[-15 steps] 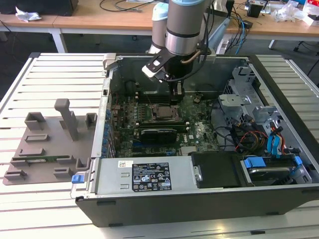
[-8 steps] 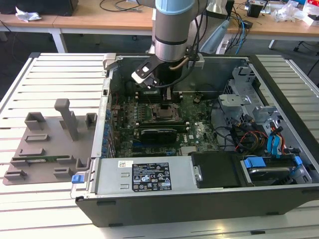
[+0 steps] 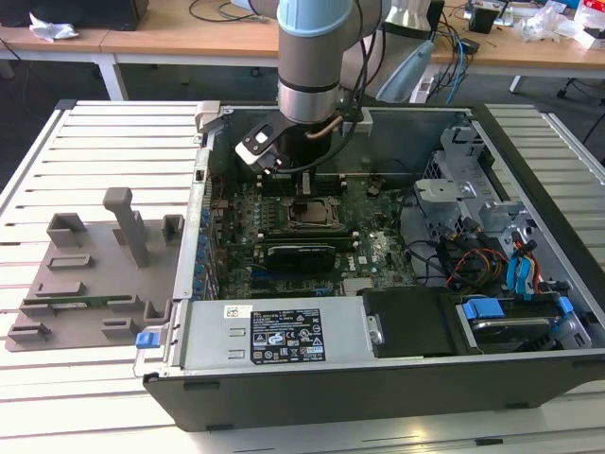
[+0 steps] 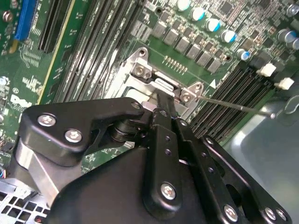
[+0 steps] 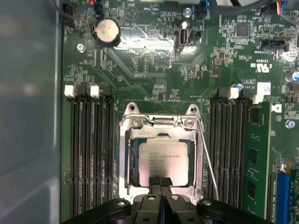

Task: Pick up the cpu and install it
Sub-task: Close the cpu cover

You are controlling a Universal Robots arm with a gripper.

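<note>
- One gripper (image 5: 160, 183), black, on the arm (image 3: 317, 57). Its fingers were pressed together with nothing between them, tips pointing straight down at one edge of the cpu. Whether they touched it could not be told. Judged to be held so for pressing or checking the chip, not for carrying it.
- One cpu (image 5: 163, 158), silvery square, lying flat and square inside the socket frame. Judged already set in place. It bore several lines of dark print on its top, not transcribed.
- One socket frame (image 5: 124, 158), bright metal, round the cpu on all sides, with two screws at one end.
- One lever (image 5: 209, 158), a thin wire rod slanting just beside the frame. Judged unlatched, so the chip was not clamped down.
- Two banks of memory slots (image 5: 91, 149), black, flanking the frame, with white clips at their ends.
- One coin cell (image 5: 106, 31), beyond the frame on the green motherboard (image 5: 154, 70), which carried small white markings throughout.
- One computer case (image 3: 359, 388), laid on its side with the cover off, judged so placed to let the arm reach in from above.
- One label (image 3: 286, 337), black and white, on the metal housing by the case's near wall, covered in small print and marks.
- One grey tray (image 3: 85, 284), moulded plastic, on the slatted bench (image 3: 113, 132) just beside the case, at the exterior view's left.
</note>
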